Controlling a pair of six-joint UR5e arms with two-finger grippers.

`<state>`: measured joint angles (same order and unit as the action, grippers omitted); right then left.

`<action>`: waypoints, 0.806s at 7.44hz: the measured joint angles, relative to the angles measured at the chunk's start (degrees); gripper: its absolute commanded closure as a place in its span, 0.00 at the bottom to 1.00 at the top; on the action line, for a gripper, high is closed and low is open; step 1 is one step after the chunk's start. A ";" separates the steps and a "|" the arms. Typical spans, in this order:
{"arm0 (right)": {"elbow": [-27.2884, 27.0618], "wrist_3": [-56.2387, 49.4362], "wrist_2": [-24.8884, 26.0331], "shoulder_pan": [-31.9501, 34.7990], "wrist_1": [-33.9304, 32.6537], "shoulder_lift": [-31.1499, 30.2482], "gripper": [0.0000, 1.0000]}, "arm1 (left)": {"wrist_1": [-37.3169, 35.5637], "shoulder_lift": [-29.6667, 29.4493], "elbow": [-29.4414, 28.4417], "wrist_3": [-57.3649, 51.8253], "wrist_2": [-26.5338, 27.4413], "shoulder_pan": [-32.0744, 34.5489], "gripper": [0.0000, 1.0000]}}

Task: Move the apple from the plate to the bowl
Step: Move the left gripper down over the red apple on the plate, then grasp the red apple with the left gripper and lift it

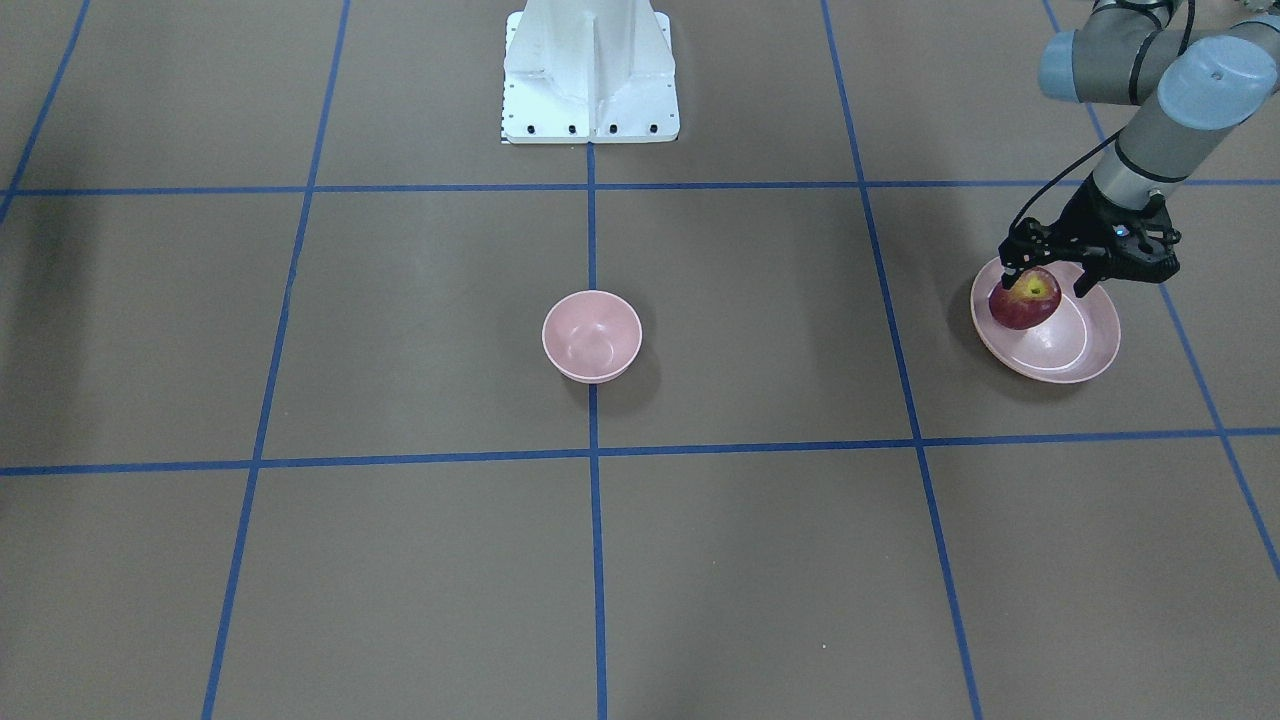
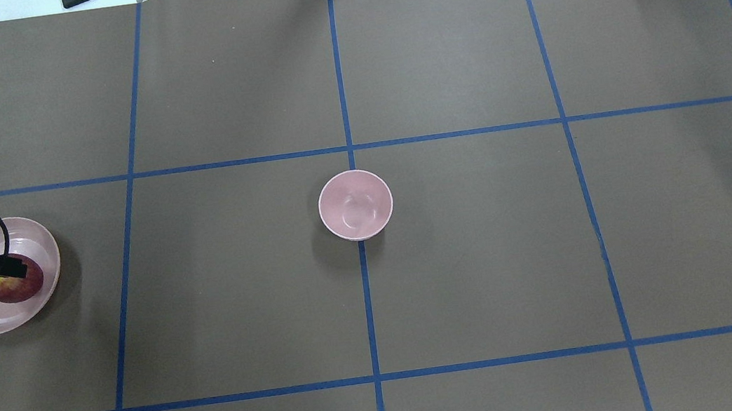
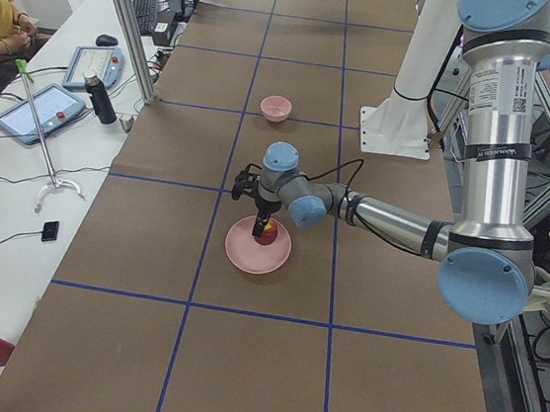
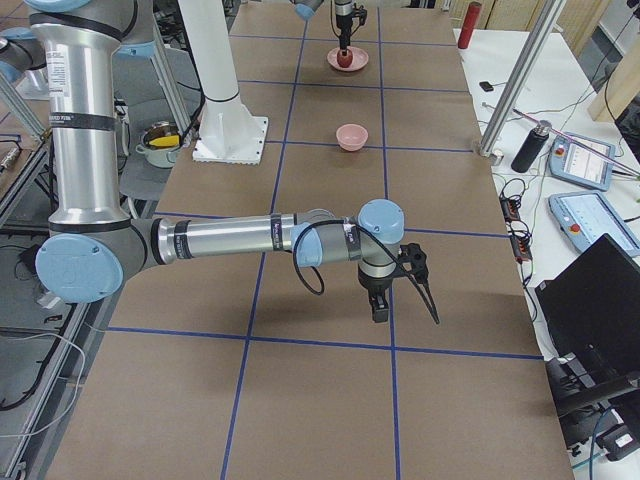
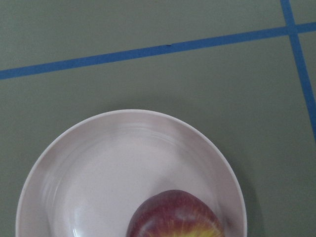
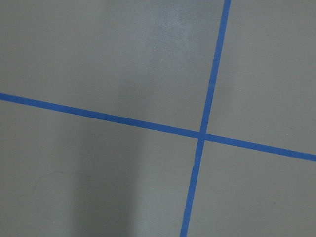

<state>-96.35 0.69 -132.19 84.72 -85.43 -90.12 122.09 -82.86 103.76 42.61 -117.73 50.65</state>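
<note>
The brown table (image 2: 485, 253), gridded with blue tape, spans every view. The left arm (image 1: 1150, 130) shows in the front-facing and left-side views. The overhead view catches only its black wrist end at 9 o'clock on the frame's edge. The right arm (image 4: 230, 240) appears in the right-side view alone, stretched low over bare table well away from the dishes. Its wrist camera shows nothing but a tape crossing (image 6: 201, 134).

The plate (image 1: 1095, 345) lies at 3 o'clock from the bowl (image 1: 592, 336) in the front-facing view and at 9 o'clock from it in the overhead view, the two well apart. The bowl stands on the centre tape line.

The apple (image 1: 1024, 300) lies in the plate, toward 10 o'clock of the plate's middle in the front-facing view. That view, the overhead view and the left wrist camera show its yellow stem patch clearly; in the wrist view it sits at 6 o'clock, cut by the frame's edge.

The left gripper (image 1: 1048, 278) hangs right over the apple, its jaws spread, one finger at the apple's 11 o'clock and the other off its 2 o'clock side with a sliver of plate between. It is not clamped on the fruit. The right gripper (image 4: 405, 300) points down at the table, its jaws open.
</note>
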 measured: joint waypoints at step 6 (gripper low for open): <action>0.07 0.28 0.17 0.00 0.00 -0.04 0.00 | 5.99 -2.82 -8.20 0.14 -0.43 -1.57 0.59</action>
<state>-96.29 0.97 -132.02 84.73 -85.43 -90.16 128.08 -85.68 95.57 42.75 -118.16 49.09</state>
